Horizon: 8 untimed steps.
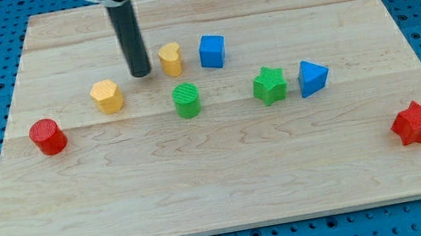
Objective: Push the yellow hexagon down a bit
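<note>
On the wooden board (pixel 230 183), seen through my one camera, I take the yellow hexagon (pixel 107 96) as my landmark. It sits in the board's upper left part, lying flat and free of everything else. My tip (pixel 140 75) is up and to the view's right of the hexagon, near it but not touching. It is a plain rod end, so it holds nothing and has no jaws to set. Just right of the tip stands a yellow heart (pixel 171 58), and beyond that a blue cube (pixel 212 51), both above the hexagon's level. A red cylinder (pixel 48 136) lies down and to the left of the hexagon. A green cylinder (pixel 186 101) lies to its right and slightly lower. Farther right on about that same line come a green star (pixel 269 85) and a blue triangle (pixel 313 78), close together. A red star (pixel 414 123) sits well apart from the hexagon, near the board's lower right edge.
</note>
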Motion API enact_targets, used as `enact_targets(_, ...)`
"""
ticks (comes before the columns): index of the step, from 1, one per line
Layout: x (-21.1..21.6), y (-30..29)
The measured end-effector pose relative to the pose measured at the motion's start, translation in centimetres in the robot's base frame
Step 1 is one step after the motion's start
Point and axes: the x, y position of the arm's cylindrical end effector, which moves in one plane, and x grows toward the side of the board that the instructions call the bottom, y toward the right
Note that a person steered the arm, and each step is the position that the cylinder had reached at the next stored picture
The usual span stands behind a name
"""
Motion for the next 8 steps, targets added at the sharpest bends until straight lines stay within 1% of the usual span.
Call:
enact_targets(1,-9.9,2.3)
enact_targets(2,-13.6,9.5)
enact_targets(3,-14.7,11.1)
enact_targets(8,-15.6,10.7)
